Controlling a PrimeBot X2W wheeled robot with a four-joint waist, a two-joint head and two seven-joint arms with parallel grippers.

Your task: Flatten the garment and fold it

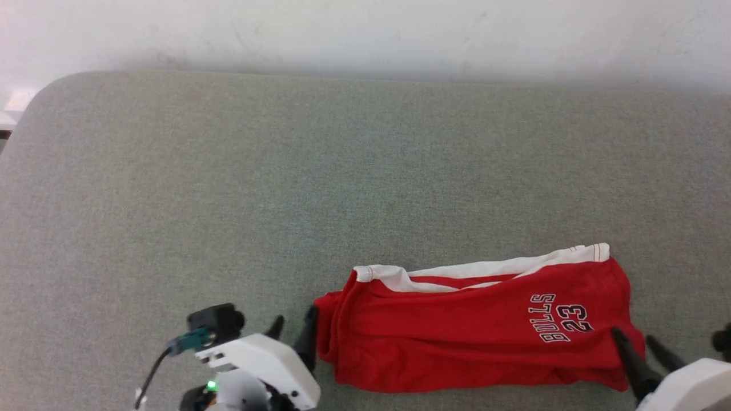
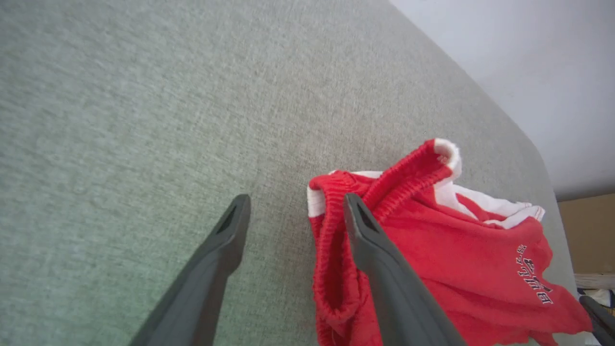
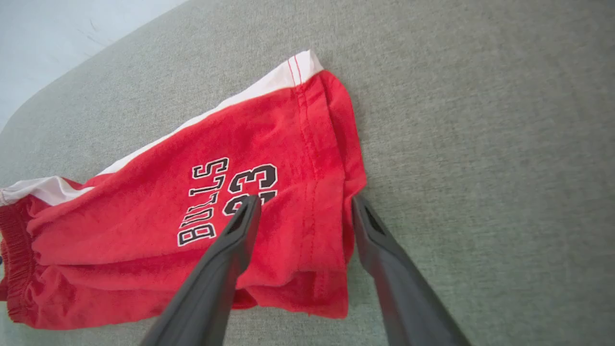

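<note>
The garment [image 1: 445,342] is red with a white side stripe. Its dark, white-outlined "BULLS 23" print sits just beyond the right gripper [image 1: 633,337]. The surface [image 1: 285,171] is mottled grey-green.

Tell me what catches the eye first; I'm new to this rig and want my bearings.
The red garment, white-striped and printed BULLS 23, lies bunched lengthwise on the grey fabric surface, lower right in the head view. The left claw stands open at its waistband end, the right claw open at its hem end.
</note>
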